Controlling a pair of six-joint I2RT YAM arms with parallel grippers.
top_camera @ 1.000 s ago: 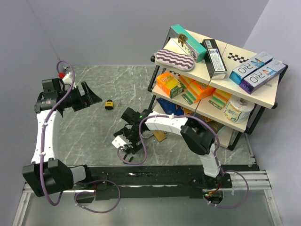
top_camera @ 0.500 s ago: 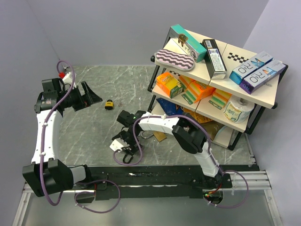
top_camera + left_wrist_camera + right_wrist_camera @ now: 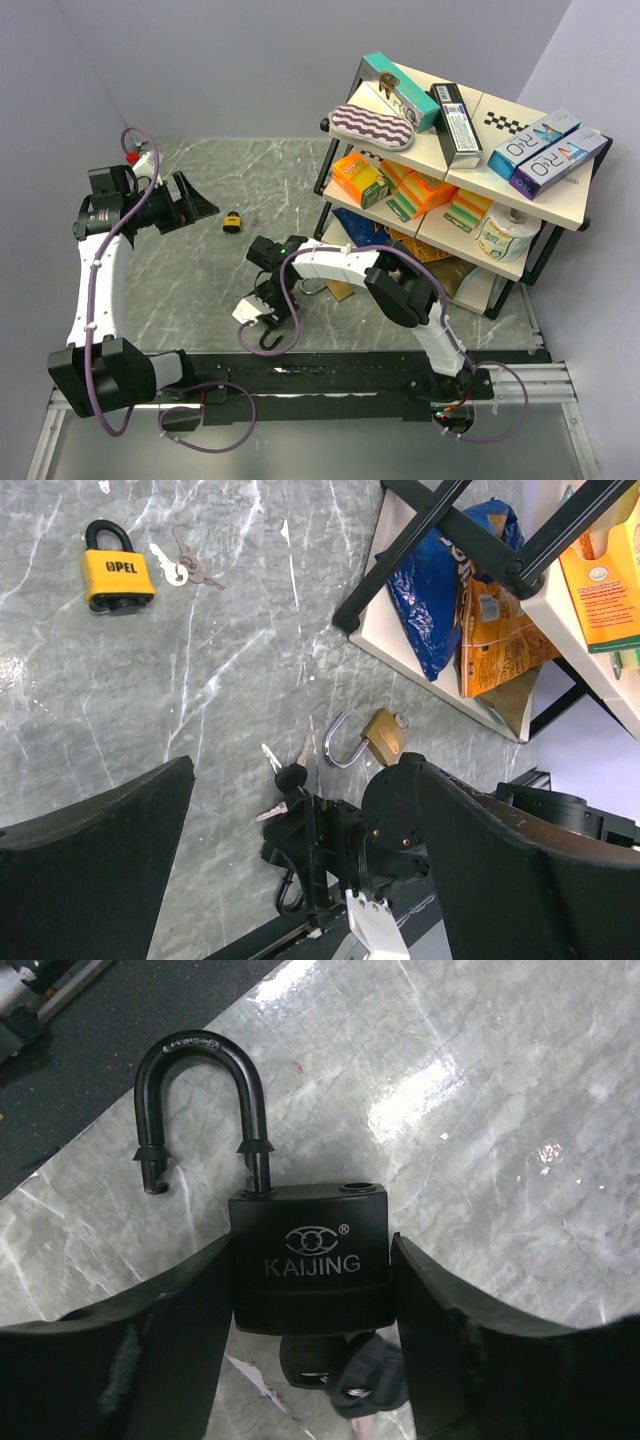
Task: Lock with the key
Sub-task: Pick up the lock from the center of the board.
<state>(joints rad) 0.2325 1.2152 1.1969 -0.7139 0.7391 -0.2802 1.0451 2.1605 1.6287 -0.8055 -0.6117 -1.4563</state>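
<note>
A black KAIJING padlock (image 3: 310,1250) lies on the marble table with its shackle (image 3: 200,1090) open. Its body sits between the fingers of my right gripper (image 3: 312,1257), which press against both of its sides. Black-headed keys (image 3: 340,1370) bunch at the lock's base; whether one sits in the keyhole I cannot tell. From above, my right gripper (image 3: 262,318) is low near the table's front edge, with the shackle (image 3: 262,343) poking out toward me. My left gripper (image 3: 190,205) hangs open at the far left with nothing in it.
A yellow padlock (image 3: 232,222) lies shut beside small silver keys (image 3: 185,568). A brass padlock (image 3: 380,738) with an open shackle rests by the foot of the black shelf rack (image 3: 450,170), which holds boxes and packets. The black rail (image 3: 300,375) runs along the front edge.
My right gripper has come down a little over the black padlock, and its fingers have closed in on the lock's body. The left arm has not moved.
</note>
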